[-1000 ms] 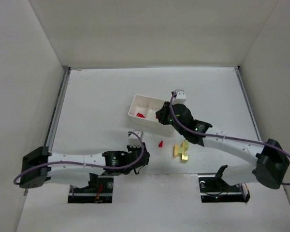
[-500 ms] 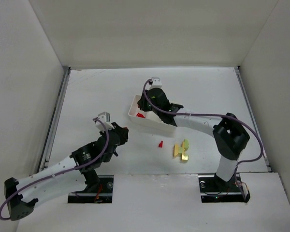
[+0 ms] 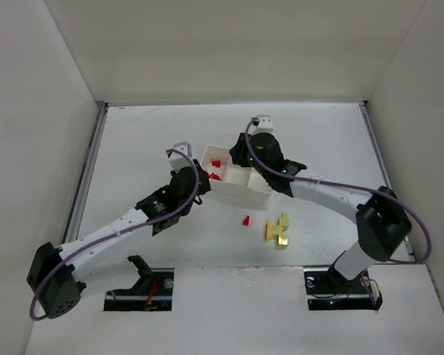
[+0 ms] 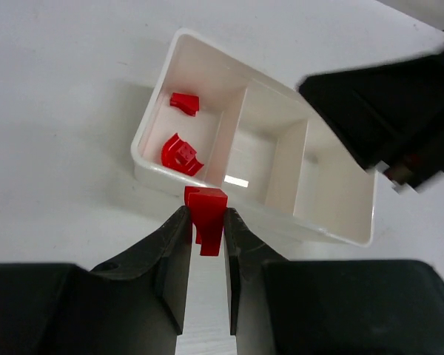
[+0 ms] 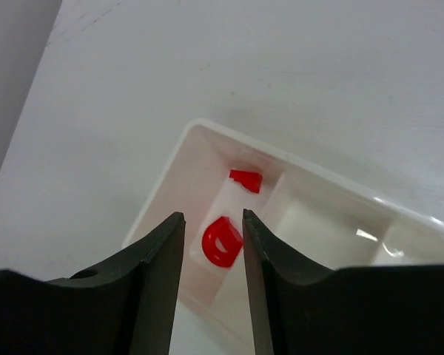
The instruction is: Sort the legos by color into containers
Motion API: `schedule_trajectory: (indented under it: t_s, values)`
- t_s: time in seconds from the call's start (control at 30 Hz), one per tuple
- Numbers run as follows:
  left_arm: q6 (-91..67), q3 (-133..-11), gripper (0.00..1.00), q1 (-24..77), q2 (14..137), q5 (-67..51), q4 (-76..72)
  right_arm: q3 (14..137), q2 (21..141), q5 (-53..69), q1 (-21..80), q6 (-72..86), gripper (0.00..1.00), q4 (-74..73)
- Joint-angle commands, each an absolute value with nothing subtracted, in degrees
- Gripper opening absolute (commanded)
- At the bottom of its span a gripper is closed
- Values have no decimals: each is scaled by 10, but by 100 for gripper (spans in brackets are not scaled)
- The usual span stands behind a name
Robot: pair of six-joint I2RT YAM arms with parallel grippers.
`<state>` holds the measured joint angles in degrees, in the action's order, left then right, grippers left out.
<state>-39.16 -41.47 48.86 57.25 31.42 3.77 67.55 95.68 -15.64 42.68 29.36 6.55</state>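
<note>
The white tray (image 3: 260,195) lies mid-table with three compartments. Two red legos (image 3: 215,163) (image 3: 214,177) lie in its left compartment; the other two compartments look bare. My left gripper (image 3: 202,180) is shut on a red lego (image 4: 206,211), just outside the tray's (image 4: 154,167) near wall by that compartment. My right gripper (image 5: 213,218) is open and empty, above the back of the middle compartment, pointing toward a curved red lego (image 5: 223,241) and a smaller one (image 5: 246,180). A loose red lego (image 3: 246,220), a yellow-orange one (image 3: 276,234) and a pale green one (image 3: 284,220) lie on the table in front of the tray.
The right arm's dark body (image 4: 399,111) hangs over the tray's far right side in the left wrist view. White walls enclose the table on the left, back and right. A metal rail (image 3: 89,166) runs along the left edge.
My left arm has swung from the near edge up to the tray with the red lego. My right gripper has moved over the back of the middle compartment, and a second red lego now lies in the left one.
</note>
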Motion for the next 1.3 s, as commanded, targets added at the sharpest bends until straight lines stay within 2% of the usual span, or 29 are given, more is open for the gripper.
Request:
schedule_trajectory:
  t_s: [0.0,0.1,0.33,0.57,0.7,0.9,1.07,1.27]
  values:
    - [-345,-464,16,461,638,283,-26,600,851,-192,418,297,40,87]
    - [-328,-496,18,443,709,272,-45,519,783,-212,425,301,40,92]
    - [-285,-571,23,414,837,265,-64,382,644,-248,491,324,48,71]
    - [-271,-606,39,406,900,264,-64,350,642,-265,566,337,59,30]
    - [-272,-601,40,413,861,265,-69,347,683,-261,567,357,59,26]
    - [-270,-566,41,434,735,265,-58,363,741,-243,575,372,55,18]
    - [-293,-498,41,436,625,269,-15,372,762,-254,597,416,53,-36]
    - [-329,-409,41,446,529,277,6,376,805,-253,624,447,54,-35]
